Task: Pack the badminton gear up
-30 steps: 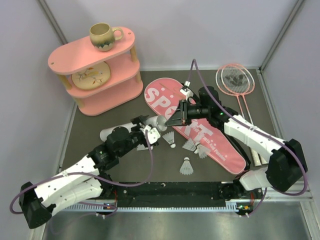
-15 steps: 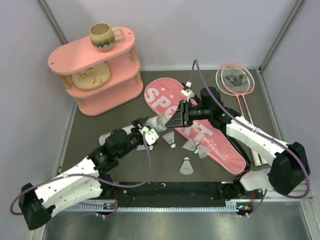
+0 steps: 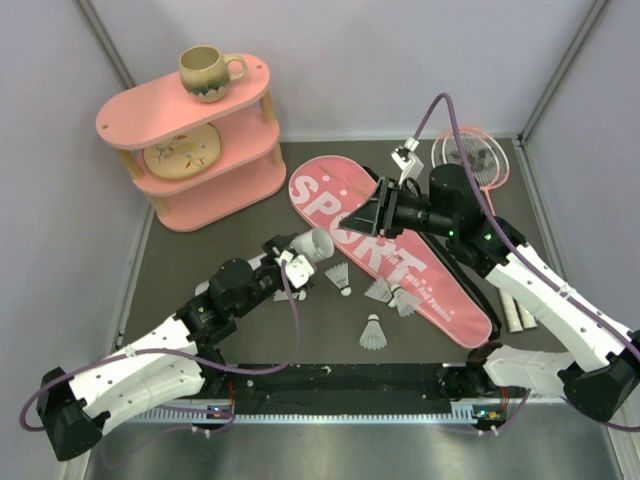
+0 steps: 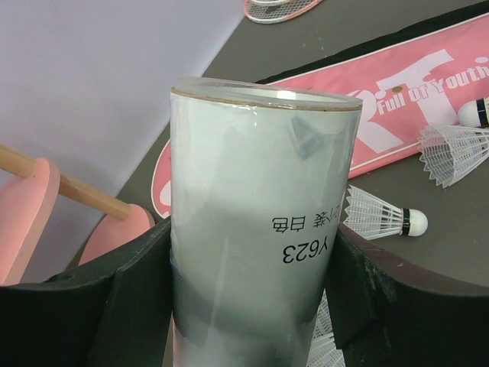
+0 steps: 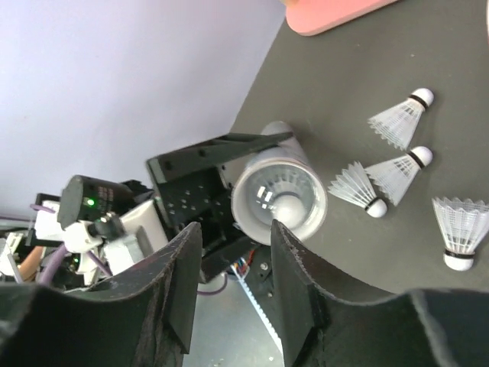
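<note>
My left gripper (image 3: 287, 266) (image 4: 252, 256) is shut on the long white tube (image 3: 305, 245) (image 4: 260, 191), which lies tilted with its open mouth toward the bag. My right gripper (image 3: 375, 213) (image 5: 235, 238) hangs open and empty over the pink bag (image 3: 420, 270) (image 4: 397, 84), a short way from the tube's mouth (image 5: 279, 195). In the right wrist view a shuttlecock's white cork (image 5: 289, 205) shows inside the tube. Several loose shuttlecocks (image 3: 373, 333) (image 5: 403, 115) (image 4: 382, 218) lie on the table by the bag. Two pink rackets (image 3: 470, 160) (image 4: 279, 8) lie at the back right.
A pink three-tier shelf (image 3: 250, 185) stands at the back left, with a brown mug (image 3: 208, 72) on top and a plate (image 3: 180, 152) on its middle tier. Grey walls close the table on three sides.
My right gripper has opened and drawn back up and to the right, away from the tube's mouth. The left gripper keeps its hold on the tube almost in place.
</note>
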